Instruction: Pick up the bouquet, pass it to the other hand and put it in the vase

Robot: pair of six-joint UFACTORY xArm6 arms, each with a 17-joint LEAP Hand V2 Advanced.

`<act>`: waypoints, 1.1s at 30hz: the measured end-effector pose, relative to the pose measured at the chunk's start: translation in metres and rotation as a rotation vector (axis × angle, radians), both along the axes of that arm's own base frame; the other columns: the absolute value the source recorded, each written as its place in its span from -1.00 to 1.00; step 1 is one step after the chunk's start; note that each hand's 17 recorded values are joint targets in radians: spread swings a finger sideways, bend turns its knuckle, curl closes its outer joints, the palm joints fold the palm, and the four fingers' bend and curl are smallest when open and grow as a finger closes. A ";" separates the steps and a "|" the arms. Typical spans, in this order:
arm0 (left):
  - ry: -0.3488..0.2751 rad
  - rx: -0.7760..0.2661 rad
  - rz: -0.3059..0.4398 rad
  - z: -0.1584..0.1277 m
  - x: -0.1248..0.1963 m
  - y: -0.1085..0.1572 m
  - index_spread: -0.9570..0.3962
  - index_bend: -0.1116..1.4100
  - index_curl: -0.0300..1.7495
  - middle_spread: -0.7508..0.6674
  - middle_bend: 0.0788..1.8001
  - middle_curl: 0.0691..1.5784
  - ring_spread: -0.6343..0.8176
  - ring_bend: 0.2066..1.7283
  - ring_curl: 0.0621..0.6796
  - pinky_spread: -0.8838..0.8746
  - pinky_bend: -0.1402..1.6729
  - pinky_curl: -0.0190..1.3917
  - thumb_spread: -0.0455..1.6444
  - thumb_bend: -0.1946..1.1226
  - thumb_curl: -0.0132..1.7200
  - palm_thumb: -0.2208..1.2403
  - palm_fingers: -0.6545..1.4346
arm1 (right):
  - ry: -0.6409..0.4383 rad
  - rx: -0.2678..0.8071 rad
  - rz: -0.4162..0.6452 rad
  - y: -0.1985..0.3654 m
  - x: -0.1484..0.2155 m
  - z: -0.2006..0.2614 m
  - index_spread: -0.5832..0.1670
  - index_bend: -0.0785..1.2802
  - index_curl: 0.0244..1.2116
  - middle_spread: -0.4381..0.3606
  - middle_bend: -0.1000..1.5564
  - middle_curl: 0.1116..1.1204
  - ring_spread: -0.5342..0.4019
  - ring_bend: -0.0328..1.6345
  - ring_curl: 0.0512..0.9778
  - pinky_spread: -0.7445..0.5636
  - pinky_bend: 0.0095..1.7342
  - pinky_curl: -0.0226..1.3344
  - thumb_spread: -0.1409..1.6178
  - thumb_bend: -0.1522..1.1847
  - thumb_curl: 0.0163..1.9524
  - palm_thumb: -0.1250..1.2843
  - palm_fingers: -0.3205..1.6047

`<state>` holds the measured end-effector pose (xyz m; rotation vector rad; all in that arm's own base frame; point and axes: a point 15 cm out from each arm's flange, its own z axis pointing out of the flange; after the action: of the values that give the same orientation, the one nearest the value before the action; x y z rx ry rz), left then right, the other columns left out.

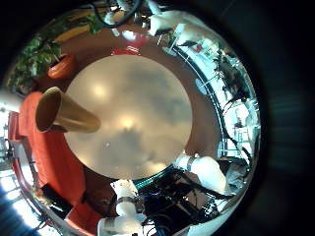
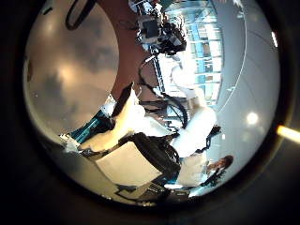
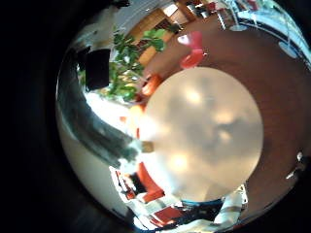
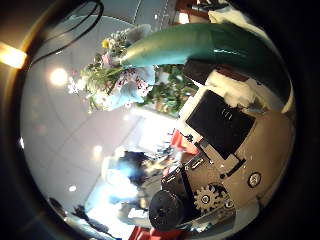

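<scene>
**A:** where's the bouquet (image 4: 135, 62) at right now?

**B:** Right up against the right hand (image 4: 225, 140). In the right thumb side palm view it fills a big chunk of the frame: flower heads and leaves at one end, the smooth wrapped stem part running past the hand's body, ceiling lights behind it. So it's up off the tabletop (image 3: 204, 131), and the fingers are closed on the wrapped end, holding it.

**A:** and the vase (image 1: 64, 110)?

**B:** Horn-shaped thing sitting at the edge of the round tabletop, mouth turned toward the chairs (image 1: 54, 162) next to it. Nothing in it. A potted plant (image 1: 44, 54) stands on the floor beyond the table.

**A:** left hand (image 2: 141, 141) doing anything?

**B:** Nope. It hangs above the tabletop, fingers (image 2: 122, 127) loose and fairly straight, nothing in them. It's well apart from the vase.
</scene>
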<state>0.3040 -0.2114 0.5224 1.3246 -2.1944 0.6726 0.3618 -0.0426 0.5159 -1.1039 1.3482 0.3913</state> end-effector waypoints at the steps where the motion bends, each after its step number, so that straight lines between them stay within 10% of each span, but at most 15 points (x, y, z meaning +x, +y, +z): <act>1: 0.000 -0.036 0.004 0.005 0.002 -0.003 0.50 -0.62 -0.51 0.29 -0.78 -0.54 0.42 -0.53 -0.72 0.45 -0.63 -0.56 0.33 -0.75 -0.60 -0.28 -0.03 | -0.006 0.017 0.032 0.007 -0.003 0.003 -0.03 0.83 0.46 -0.15 0.79 0.25 -0.24 0.80 0.34 -0.14 0.39 0.40 0.11 -0.71 0.22 0.77 0.54; 13: 0.147 -0.528 -0.012 0.069 0.021 -0.006 0.55 -0.64 -0.53 0.32 -0.80 -0.55 0.44 -0.50 -0.71 0.44 -0.60 -0.53 0.26 -0.76 -0.60 -0.37 -0.07 | -0.030 0.117 0.350 0.078 -0.035 0.009 -0.01 0.85 0.43 -0.15 0.80 0.22 -0.23 0.80 0.33 -0.16 0.36 0.46 0.12 -0.73 0.31 0.74 0.54; 33: 0.106 -0.591 0.010 0.070 0.035 -0.005 0.65 -0.65 -0.60 0.50 -0.85 -0.58 0.53 -0.46 -0.67 0.51 -0.54 -0.49 0.19 -0.75 -0.59 -0.38 -0.19 | -0.027 0.110 0.577 0.152 -0.066 0.001 0.00 0.88 0.39 -0.14 0.82 0.19 -0.23 0.81 0.32 -0.15 0.33 0.55 0.11 -0.77 0.42 0.75 0.54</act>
<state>0.3386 -0.2159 0.5924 1.0279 -1.7108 1.1181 0.2957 0.1090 0.5169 -1.3910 0.9523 0.8564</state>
